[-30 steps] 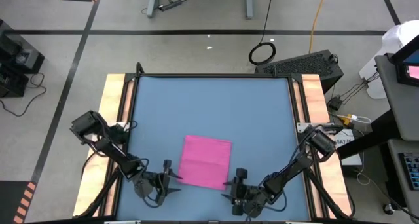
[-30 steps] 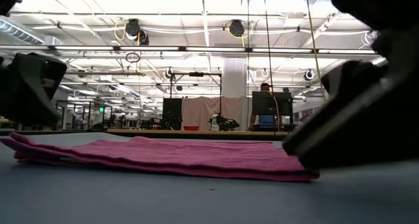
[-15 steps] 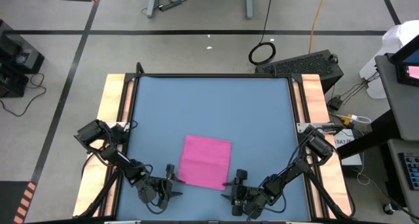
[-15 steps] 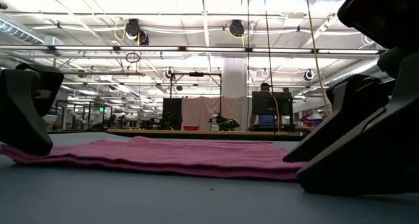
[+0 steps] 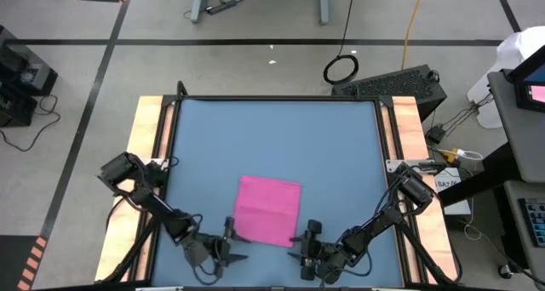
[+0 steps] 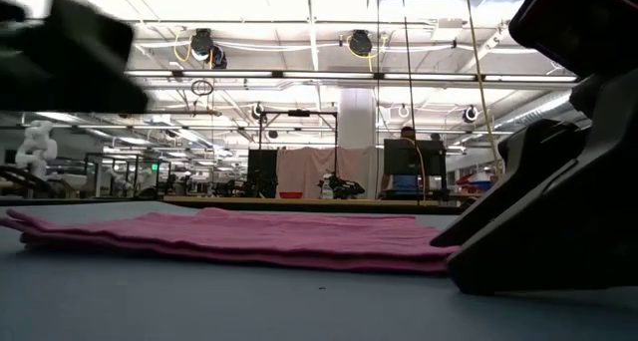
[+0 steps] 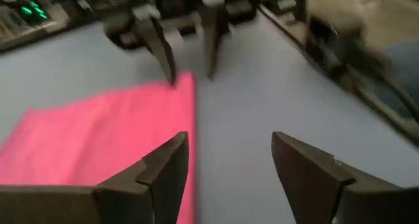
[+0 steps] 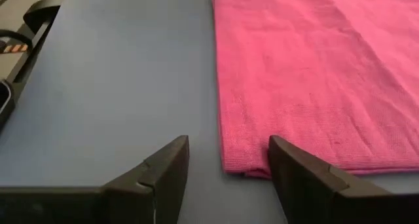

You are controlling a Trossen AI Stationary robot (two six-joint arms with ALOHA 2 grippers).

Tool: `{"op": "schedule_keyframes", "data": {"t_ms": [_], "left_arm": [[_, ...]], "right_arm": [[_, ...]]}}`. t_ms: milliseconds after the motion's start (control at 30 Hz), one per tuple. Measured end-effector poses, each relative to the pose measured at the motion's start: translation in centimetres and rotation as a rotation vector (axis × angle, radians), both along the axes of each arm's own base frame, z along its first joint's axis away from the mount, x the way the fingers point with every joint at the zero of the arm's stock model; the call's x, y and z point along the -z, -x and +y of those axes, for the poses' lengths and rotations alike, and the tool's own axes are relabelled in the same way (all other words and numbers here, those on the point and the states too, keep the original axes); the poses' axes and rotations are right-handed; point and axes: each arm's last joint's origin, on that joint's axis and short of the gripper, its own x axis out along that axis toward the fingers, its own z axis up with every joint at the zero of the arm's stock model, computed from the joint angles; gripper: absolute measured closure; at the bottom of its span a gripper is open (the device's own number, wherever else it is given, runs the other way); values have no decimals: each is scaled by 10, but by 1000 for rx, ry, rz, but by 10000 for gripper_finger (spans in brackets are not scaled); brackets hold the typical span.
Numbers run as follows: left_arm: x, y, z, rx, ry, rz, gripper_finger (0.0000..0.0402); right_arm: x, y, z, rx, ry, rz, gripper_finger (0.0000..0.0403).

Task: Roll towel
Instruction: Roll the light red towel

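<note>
the flat magenta-pink fabric towel (image 5: 267, 209) lay unrolled toward six o'clock on the blue tabletop (image 5: 272, 138). the left gripper (image 5: 232, 243), fingers spread and empty, had slid along to the towel's seven o'clock corner; the right gripper (image 5: 307, 242) waited open at five o'clock. rolling looked imminent. no white tag showed.

My left hand (image 5: 232, 242) is raised above the table at the near edge, fingers (image 7: 163, 175) spread and holding nothing. My right hand (image 5: 305, 242) sits low on the opposite side, fingers (image 8: 167, 168) parted too, both arms folded in from the outer corners.
</note>
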Motion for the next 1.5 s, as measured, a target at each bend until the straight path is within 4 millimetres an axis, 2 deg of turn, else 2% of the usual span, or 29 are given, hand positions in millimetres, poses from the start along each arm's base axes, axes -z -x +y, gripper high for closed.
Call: {"op": "schedule_keyframes", "data": {"t_ms": [267, 467, 600, 833, 1067, 1333, 1500], "left_arm": [[-5, -35, 25, 1, 17, 20, 178], [5, -54, 40, 21, 52, 55, 178], [13, -57, 43, 41, 52, 90, 178], [32, -56, 46, 49, 49, 168, 178], [38, -59, 51, 13, 87, 211, 178], [39, -60, 54, 4, 105, 225, 178], [40, -60, 54, 3, 104, 226, 178]], "right_arm": [[0, -4, -4, 21, -20, -2, 219], [0, -9, -10, 36, -13, -1, 253], [-6, -8, -11, 15, 12, 7, 252], [-28, 3, 3, -106, 160, -29, 214], [-22, 12, 5, -37, 298, -46, 191], [-17, 4, -4, -65, 213, 0, 194], [-6, -8, -11, -83, 172, 2, 208]]}}
